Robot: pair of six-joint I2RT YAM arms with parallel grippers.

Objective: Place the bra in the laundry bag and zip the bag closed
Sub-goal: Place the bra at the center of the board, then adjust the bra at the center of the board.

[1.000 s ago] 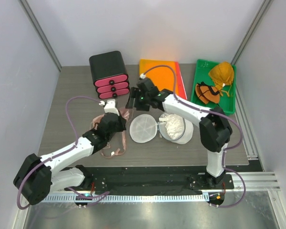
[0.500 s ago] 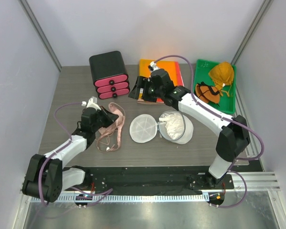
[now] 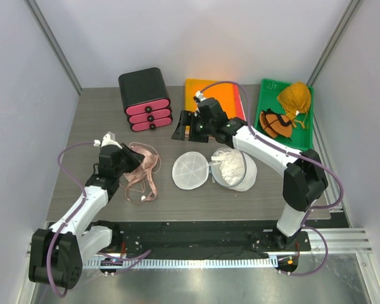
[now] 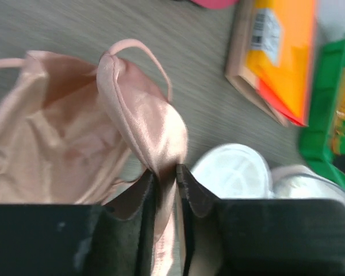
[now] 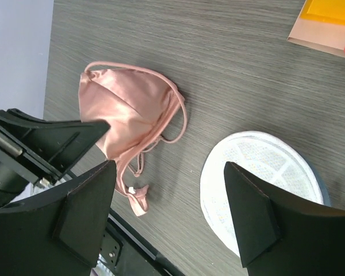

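The pink satin bra [image 3: 144, 172] lies on the grey table, left of the laundry bag. My left gripper [image 3: 128, 163] is shut on a fold of its cup; in the left wrist view the fabric [image 4: 75, 138] is pinched between the jaws [image 4: 165, 172]. The white mesh laundry bag [image 3: 190, 170] lies open at mid-table, its two round halves side by side; the right half [image 3: 233, 168] has crumpled white material in it. My right gripper [image 3: 185, 126] hovers open and empty behind the bag. Its wrist view shows the bra [image 5: 126, 112] and one bag half [image 5: 259, 184] below the gripper [image 5: 169, 168].
A black box with pink drawers [image 3: 145, 98] stands at the back left. An orange folder [image 3: 215, 95] lies at the back centre. A green tray [image 3: 308, 136] holding orange and brown items sits at the back right. The folder's corner also shows in the left wrist view [image 4: 276, 57].
My left gripper has drawn back to the left, dragging the bra away from the bag. My right gripper went toward the orange folder and came back a little.
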